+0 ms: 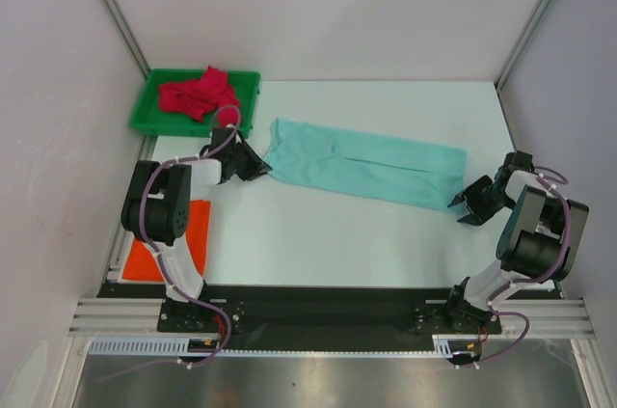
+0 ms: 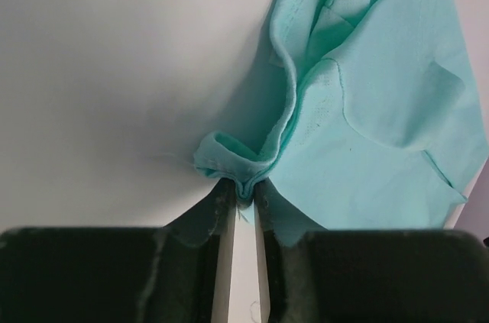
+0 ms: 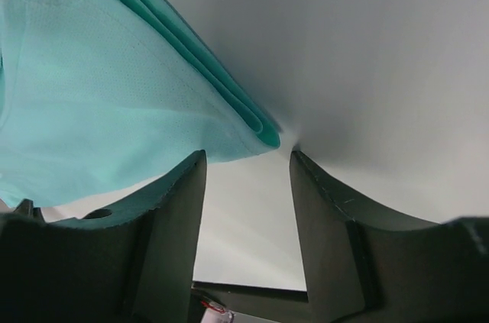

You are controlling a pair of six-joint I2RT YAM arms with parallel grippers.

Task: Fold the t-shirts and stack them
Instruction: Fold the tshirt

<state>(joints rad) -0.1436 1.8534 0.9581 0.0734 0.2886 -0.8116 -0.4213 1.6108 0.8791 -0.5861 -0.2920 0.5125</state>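
A mint green t-shirt point(image 1: 366, 165), folded into a long strip, lies slantwise across the middle of the table. At its left end my left gripper point(image 1: 258, 165) is shut on it. In the left wrist view a small bunched fold of the cloth point(image 2: 243, 179) is pinched between the nearly closed tips of the left gripper point(image 2: 244, 187). My right gripper point(image 1: 464, 207) is at the strip's right end. It point(image 3: 248, 153) stands open, with the layered corner of the mint shirt point(image 3: 263, 134) just at its tips and nothing clamped. A crimson red t-shirt point(image 1: 198, 95) lies crumpled in the tray. A bright orange t-shirt point(image 1: 159, 254) lies flat by the left arm's base.
A green plastic tray point(image 1: 246, 90) sits at the back left corner, close behind the left gripper. White walls with metal posts close in the table at the left, right and back. The black mounting rail point(image 1: 328, 304) runs along the near edge.
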